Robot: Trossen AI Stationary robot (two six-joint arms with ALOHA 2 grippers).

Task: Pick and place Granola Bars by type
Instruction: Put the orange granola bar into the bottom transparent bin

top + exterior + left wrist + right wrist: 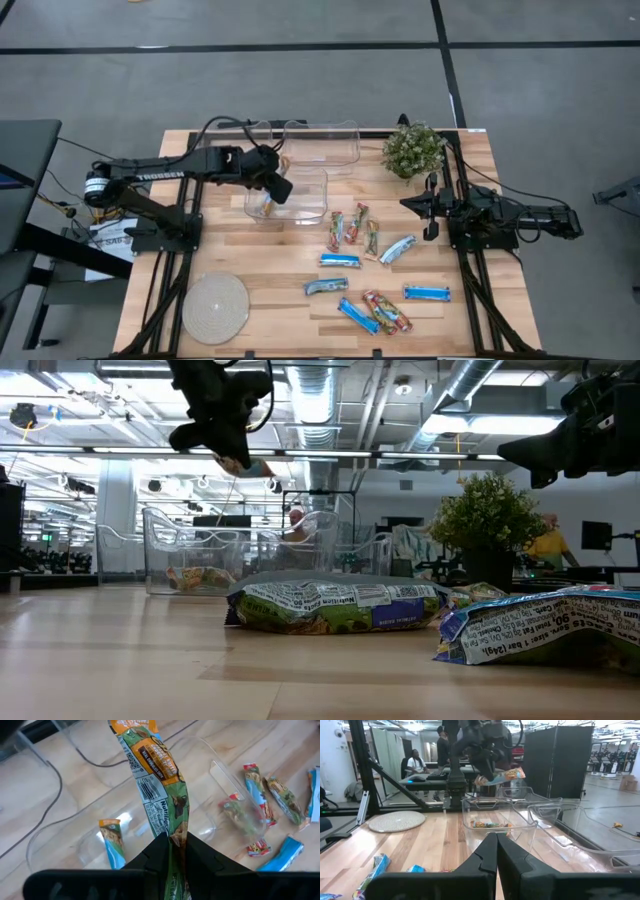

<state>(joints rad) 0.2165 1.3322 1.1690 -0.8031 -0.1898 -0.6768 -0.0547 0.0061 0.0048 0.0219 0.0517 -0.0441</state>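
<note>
Clearly light and floppy, the multicoloured granola bar [159, 790] droops from the left gripper [176, 845], whose fingers are pinched partway along the wrapper above the nearest clear bin [312, 180]; a flat end looks the safest hold, since the slick foil could slip if taken mid-body. One similar bar [113, 842] already lies inside that bin, the two bins [330, 135] behind look empty, the loose bars [372, 270] lie scattered nearby, and the right gripper [496, 851] waits fully closed, holding nothing.

Overhead, table-level and wrist views share the bin [287, 195] (clear).
</note>
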